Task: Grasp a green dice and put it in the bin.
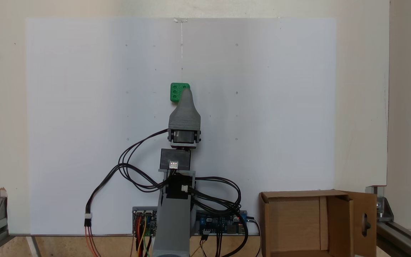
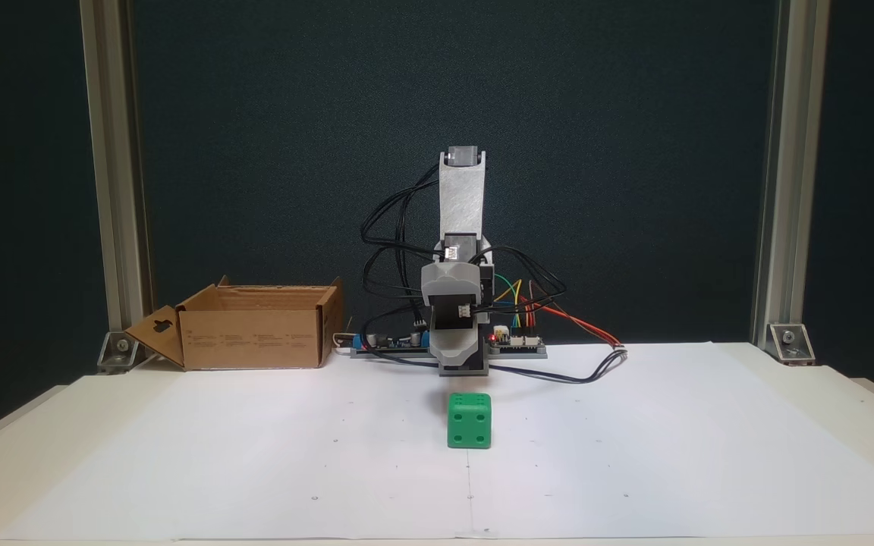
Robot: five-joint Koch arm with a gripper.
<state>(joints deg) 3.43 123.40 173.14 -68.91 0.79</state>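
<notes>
The green dice (image 1: 176,92) (image 2: 470,421) rests on the white sheet, near the middle of the table. My grey gripper (image 1: 186,93) (image 2: 463,368) points toward it. In the fixed view from above, the tip covers the dice's lower right corner. In the fixed view from the front, the gripper hangs just behind and slightly above the dice. Both grey jaws show there, one above the other, with a gap between them. The bin (image 1: 298,195) (image 2: 251,337), a brown cardboard box with upright flaps, stands beside the arm's base, and one flap has a keyhole cutout.
Controller boards (image 1: 219,223) and looping black cables (image 1: 127,171) surround the arm's base. Aluminium frame posts (image 2: 114,174) stand at the table's back corners. The white sheet (image 2: 634,455) spreads wide around the dice.
</notes>
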